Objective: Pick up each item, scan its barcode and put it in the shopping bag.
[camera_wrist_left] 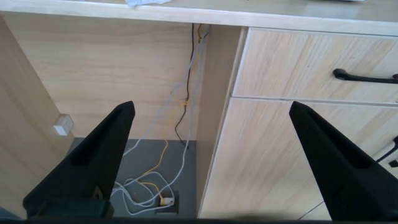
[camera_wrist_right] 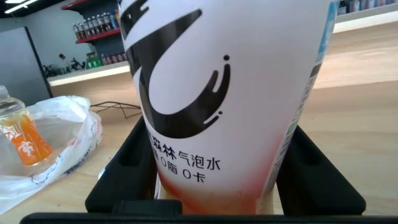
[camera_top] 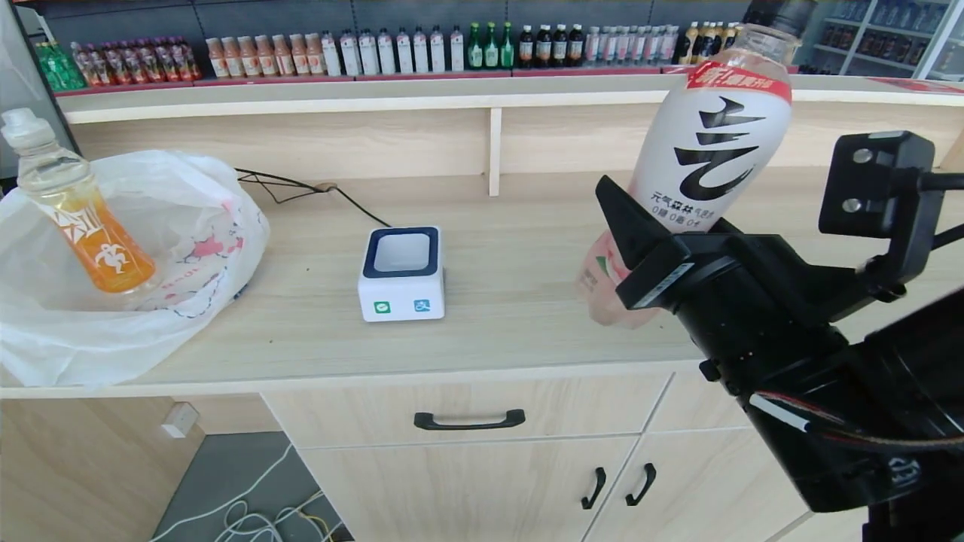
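My right gripper [camera_top: 648, 260] is shut on a white-and-pink soda bottle [camera_top: 697, 162], held up above the counter to the right of the scanner [camera_top: 401, 274]. Up close, the bottle [camera_wrist_right: 224, 99] sits between the black fingers [camera_wrist_right: 121, 168]. The scanner is a small white box with a dark-rimmed window on top. At the left lies the white plastic shopping bag [camera_top: 188, 226] with an orange drink bottle [camera_top: 83, 218] standing in it. The same bag [camera_wrist_right: 68, 137] and orange bottle [camera_wrist_right: 22, 134] lie far off in the right wrist view. My left gripper [camera_wrist_left: 211, 162] hangs open above counter height, facing the cabinet front.
A black cable [camera_top: 301, 188] runs along the counter behind the scanner. A raised wooden shelf [camera_top: 489, 94] backs the counter, with rows of drinks beyond. Drawers and doors with black handles [camera_top: 468, 420] are under the counter. Loose cables [camera_wrist_left: 155, 186] lie on the floor.
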Controlling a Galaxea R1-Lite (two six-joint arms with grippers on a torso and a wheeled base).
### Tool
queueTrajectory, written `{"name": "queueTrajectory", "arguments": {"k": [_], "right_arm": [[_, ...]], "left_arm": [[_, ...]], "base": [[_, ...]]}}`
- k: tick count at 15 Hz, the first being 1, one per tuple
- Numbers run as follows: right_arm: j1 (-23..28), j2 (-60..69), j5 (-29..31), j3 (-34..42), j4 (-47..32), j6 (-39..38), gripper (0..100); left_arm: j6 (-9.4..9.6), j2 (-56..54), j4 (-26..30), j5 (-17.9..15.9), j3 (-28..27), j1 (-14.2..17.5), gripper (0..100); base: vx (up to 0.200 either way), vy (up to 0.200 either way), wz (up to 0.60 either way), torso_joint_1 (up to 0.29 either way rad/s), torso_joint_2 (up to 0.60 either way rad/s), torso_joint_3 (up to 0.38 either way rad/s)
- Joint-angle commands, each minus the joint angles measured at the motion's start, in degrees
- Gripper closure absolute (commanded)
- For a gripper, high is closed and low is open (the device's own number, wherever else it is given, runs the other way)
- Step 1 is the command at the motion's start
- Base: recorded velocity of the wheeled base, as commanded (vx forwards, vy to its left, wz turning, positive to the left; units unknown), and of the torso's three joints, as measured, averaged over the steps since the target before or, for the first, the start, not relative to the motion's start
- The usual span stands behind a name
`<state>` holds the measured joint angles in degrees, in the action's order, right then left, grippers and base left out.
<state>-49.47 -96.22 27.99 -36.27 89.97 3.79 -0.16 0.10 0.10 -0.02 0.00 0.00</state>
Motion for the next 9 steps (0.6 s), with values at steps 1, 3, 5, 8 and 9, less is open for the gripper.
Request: {"name": "queueTrajectory", "arguments": {"k": [1,3,5,8,9], "right_arm": [[0.1,0.2,0.1,-0.1,0.0,0.0,100],[0.1,0.1,0.1,-0.2,0.0,0.0,100],[0.1,-0.3,0.0,-0.2,0.0,0.1,100],[0.1,-0.5,-0.1,-0.5,0.0,0.1,100],[0.1,-0.4,0.0,-0.5,0.0,0.1,100]], "left_arm": [[-0.11,0.0,0.0,0.0,0.0,0.0,0],[-0.02,0.0,0.0,0.0,0.0,0.1,0],[-0.11,0.0,0.0,0.0,0.0,0.1,0],[-0.02,0.0,0.0,0.0,0.0,0.1,0],[-0.11,0.0,0.0,0.0,0.0,0.1,0]], "base": [[0.000,0.200,0.00,-0.002,0.00,0.002],[0.000,0.200,0.00,0.005,0.01,0.005],[0.000,0.200,0.00,0.005,0.00,0.002],[0.000,0.200,0.00,0.004,0.00,0.006],[0.000,0.200,0.00,0.007,0.01,-0.002]]}}
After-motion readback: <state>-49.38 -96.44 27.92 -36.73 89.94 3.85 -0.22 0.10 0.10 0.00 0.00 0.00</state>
